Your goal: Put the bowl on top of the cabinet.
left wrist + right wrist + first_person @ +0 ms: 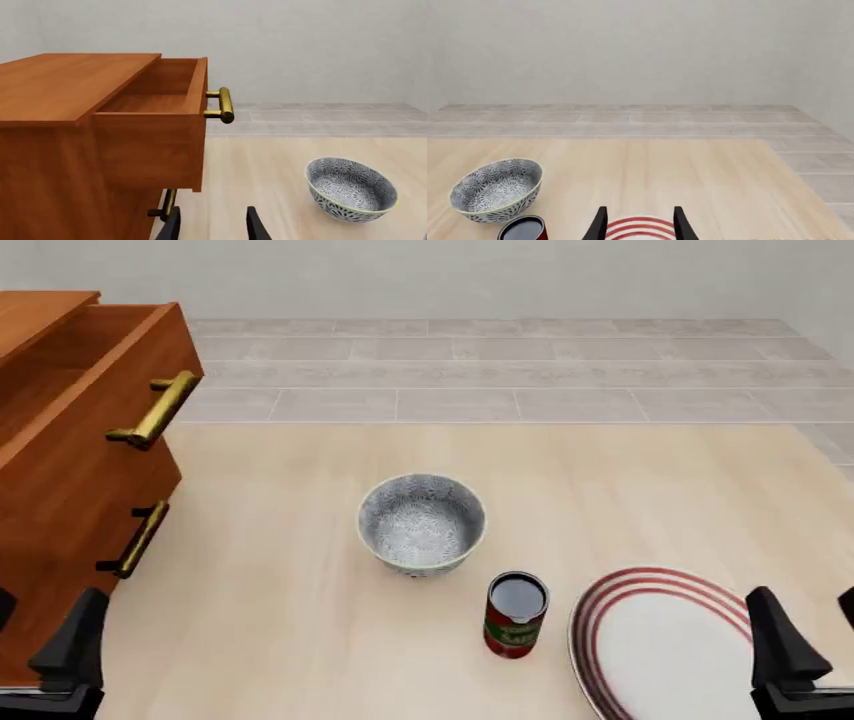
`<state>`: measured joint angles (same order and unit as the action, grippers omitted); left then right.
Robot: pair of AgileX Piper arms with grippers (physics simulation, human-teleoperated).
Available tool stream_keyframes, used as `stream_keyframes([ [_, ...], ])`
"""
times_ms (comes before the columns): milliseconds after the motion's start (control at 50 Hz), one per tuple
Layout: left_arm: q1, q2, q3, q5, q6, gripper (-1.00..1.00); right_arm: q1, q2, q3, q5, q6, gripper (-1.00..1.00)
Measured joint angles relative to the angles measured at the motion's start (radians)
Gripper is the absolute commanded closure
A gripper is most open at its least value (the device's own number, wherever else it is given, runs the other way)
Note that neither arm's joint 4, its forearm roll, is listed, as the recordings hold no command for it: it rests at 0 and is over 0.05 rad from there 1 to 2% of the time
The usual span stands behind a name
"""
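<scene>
Bowl (pixel 420 523) — round, deep, grey-and-white floral speckle, pale yellowish rim — stands upright mid-bench (pixel 307 620), apart from both grippers. Cabinet (pixel 60 490), top drawer open, sits at the left. Left gripper (pixel 212 225) and right gripper (pixel 639 224) both hold their jaws apart, gripping nothing.

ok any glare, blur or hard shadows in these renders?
Front view: flat, even light, no blur; the bowl and can cast almost no shadow. Left wrist view: sharp, soft highlight on the cabinet handle. Right wrist view: sharp, no glare, plate cut off at the edge.
</scene>
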<state>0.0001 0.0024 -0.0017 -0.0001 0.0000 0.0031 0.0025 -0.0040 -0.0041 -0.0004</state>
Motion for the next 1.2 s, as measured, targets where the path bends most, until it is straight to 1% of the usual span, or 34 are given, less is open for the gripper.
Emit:
stream_keyframes([
  [520, -0.005, 0.007, -0.003, -0.003, 0.001, -1.00, -0.002, 0.002, -0.001, 0.002, -0.001, -1.00],
  [920, -0.059, 0.016, -0.010, 0.004, 0.024, -1.00, -0.004, 0.000, -0.002, 0.002, 0.000, -1.00],
  [1200, -0.111, 0.050, -0.015, -0.010, 0.037, -1.00, -0.003, 0.000, -0.002, 0.002, 0.001, -1.00],
])
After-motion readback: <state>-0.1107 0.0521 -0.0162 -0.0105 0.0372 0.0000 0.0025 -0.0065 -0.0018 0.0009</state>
